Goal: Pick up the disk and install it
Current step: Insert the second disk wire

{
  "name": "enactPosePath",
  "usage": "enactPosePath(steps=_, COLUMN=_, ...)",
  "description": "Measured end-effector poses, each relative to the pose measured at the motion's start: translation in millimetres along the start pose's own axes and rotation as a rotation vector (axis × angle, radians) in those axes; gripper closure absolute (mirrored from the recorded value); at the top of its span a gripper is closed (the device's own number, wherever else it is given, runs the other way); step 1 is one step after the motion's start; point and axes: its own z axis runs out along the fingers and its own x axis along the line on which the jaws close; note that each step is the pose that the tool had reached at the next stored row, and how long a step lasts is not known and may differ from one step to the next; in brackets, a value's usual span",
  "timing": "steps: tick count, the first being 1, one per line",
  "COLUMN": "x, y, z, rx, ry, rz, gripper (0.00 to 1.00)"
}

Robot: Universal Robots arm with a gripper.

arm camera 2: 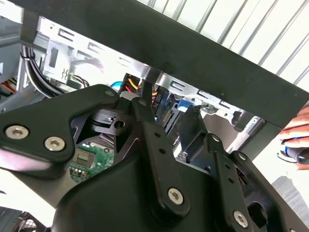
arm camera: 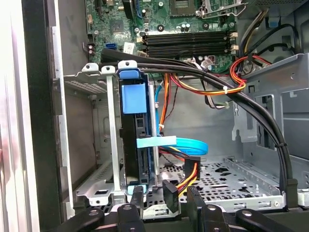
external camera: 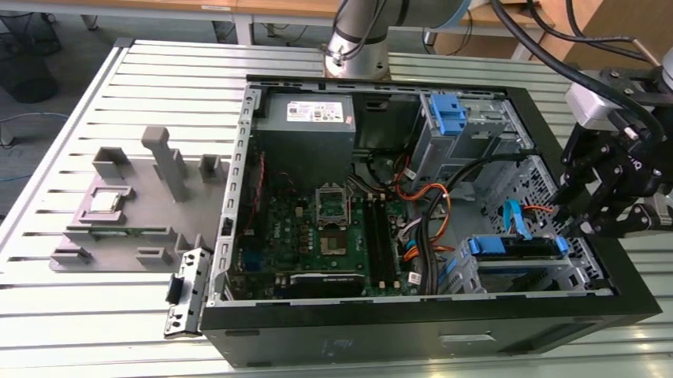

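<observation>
Disk [arm camera: 131,145] with blue rails sits in the case's [external camera: 589,315] drive cage [arm camera: 96,140], gripper [arm camera: 164,200] open and empty beside the cage.

a robotics lab or workshop: an opened black desktop computer case [external camera: 421,331] lies on a ribbed aluminium slat table [external camera: 169,71], beside a grey plastic parts fixture [external camera: 142,201], with wooden desks [external camera: 263,6] behind.

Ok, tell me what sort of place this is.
Probably a robotics lab or workshop bench: an open black desktop computer case lies on a slotted aluminium table, beside a grey plastic parts fixture, with the black gripper above it.
</observation>
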Motion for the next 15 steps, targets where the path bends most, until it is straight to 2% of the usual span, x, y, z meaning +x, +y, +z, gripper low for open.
enactPosePath(steps=9, x=0.0, y=0.0, z=0.3, rx=0.0, ry=0.0002, rz=0.0, gripper=0.51)
enactPosePath(steps=10, x=0.0, y=0.0, z=0.3, rx=0.0, ry=0.0002, rz=0.0, gripper=0.53)
enactPosePath(steps=11, x=0.0, y=0.0, z=0.4, rx=0.0, ry=0.0002, rz=0.0, gripper=0.59)
enactPosePath(steps=13, x=0.0, y=0.0, z=0.4, rx=0.0, ry=0.0002, rz=0.0, gripper=0.59)
enactPosePath(steps=14, x=0.0, y=0.0, z=0.5, rx=0.0, ry=0.0001, rz=0.0, gripper=0.66)
enactPosePath(steps=15, x=0.0, y=0.0, z=0.5, rx=0.0, ry=0.0002, rz=0.0, gripper=0.66)
